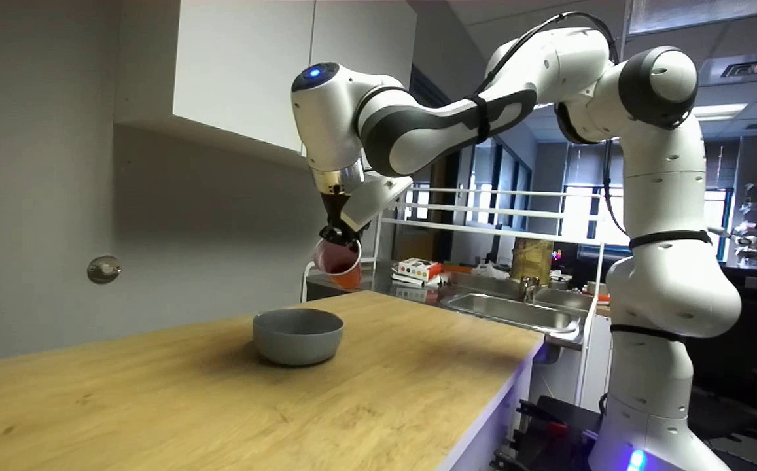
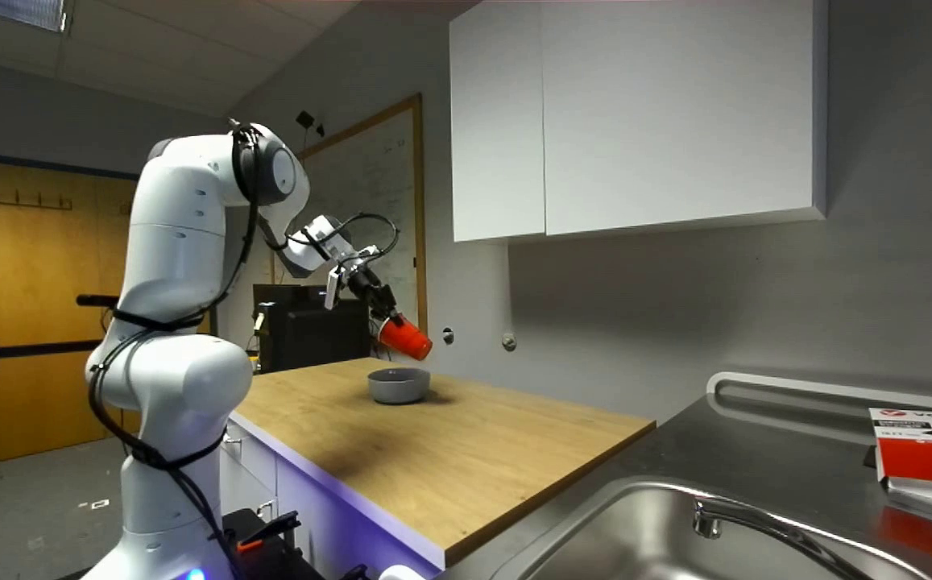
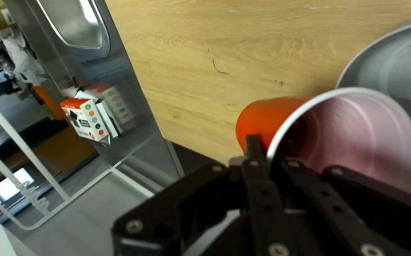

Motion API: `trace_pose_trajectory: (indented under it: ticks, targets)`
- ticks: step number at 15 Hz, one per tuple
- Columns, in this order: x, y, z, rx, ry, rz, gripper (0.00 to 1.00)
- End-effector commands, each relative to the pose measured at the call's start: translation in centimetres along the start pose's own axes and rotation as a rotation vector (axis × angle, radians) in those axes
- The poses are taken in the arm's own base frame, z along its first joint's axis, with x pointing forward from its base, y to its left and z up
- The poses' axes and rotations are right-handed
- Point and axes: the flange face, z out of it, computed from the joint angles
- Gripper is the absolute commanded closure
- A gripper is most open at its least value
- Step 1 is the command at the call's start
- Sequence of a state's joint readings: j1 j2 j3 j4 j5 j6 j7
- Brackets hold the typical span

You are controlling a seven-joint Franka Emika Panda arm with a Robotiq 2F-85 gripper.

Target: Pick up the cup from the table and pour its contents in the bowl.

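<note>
The red cup [image 1: 351,280] is held in the air, tilted, above and beside the bowl, in both exterior views [image 2: 408,338]. My gripper [image 1: 344,237] is shut on the cup's wall at the rim, one finger outside and one inside, as the wrist view [image 3: 262,153] shows. The cup's pale mouth faces partly toward the bowl side in the wrist view [image 3: 267,113]. The contents [image 3: 294,137] are a dark patch deep in the cup, hard to make out. The grey bowl [image 1: 296,347] stands upright on the wooden table [image 1: 352,412]. A few dark specks show inside the bowl [image 3: 390,76].
A white wall cabinet [image 1: 247,72] hangs behind and above the arm. A steel sink [image 2: 651,524] with a tap adjoins the table's end. A red and white box [image 2: 929,451] lies on the steel counter. A white metal rack [image 1: 496,229] stands near the sink.
</note>
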State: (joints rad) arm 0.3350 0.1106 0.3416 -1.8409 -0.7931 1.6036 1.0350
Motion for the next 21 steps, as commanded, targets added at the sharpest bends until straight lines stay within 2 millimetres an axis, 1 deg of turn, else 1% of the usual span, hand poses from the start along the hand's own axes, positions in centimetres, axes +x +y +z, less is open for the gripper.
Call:
trace_pose_trajectory:
  ticks: [1,3,5,8,12,16,17,19,21]
  targets:
    - [1.2,-2.7,-1.6,-0.079,0.109,0.033,0.94]
    - [1.2,-3.9,-1.9,-0.124,0.184,0.062,0.94]
    - [1.0,-4.7,-1.9,-0.164,0.249,0.089,0.94]
    - [0.5,-5.2,-1.5,-0.231,0.344,0.12,0.94]
    - [-0.6,-4.4,0.1,-0.328,0.439,0.16,0.94]
    - [-2.7,-3.5,1.5,-0.414,0.482,0.196,0.94]
    - [-3.1,-2.9,1.8,-0.431,0.495,0.206,0.95]
    - [-4.2,-2.4,2.0,-0.46,0.515,0.22,0.95]
    - [-5.5,-2.2,1.1,-0.486,0.535,0.224,0.95]
